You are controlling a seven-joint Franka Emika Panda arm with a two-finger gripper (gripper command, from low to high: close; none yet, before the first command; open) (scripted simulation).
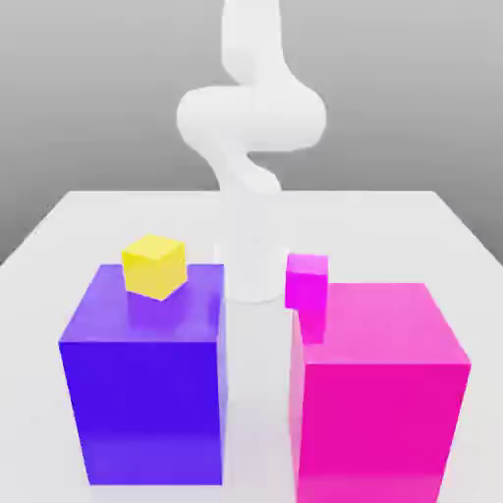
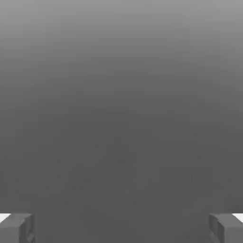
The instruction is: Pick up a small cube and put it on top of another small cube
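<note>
A small yellow cube [image 1: 154, 265] rests on top of a big purple block [image 1: 142, 393], near its far edge, on the exterior view's left. A small magenta cube [image 1: 307, 280] sits at the far left corner of a big magenta block [image 1: 378, 403] on the exterior view's right. My white arm [image 1: 251, 118] rises behind the two blocks and leaves the picture upward. In the hand view my gripper [image 2: 121, 228] is open, its grey fingertips [image 2: 16, 228] far apart, with nothing between them and only plain grey beyond.
The two big blocks stand side by side near the front of the white table [image 1: 413, 221], with a narrow gap between them. The arm's base [image 1: 246, 275] stands just behind that gap.
</note>
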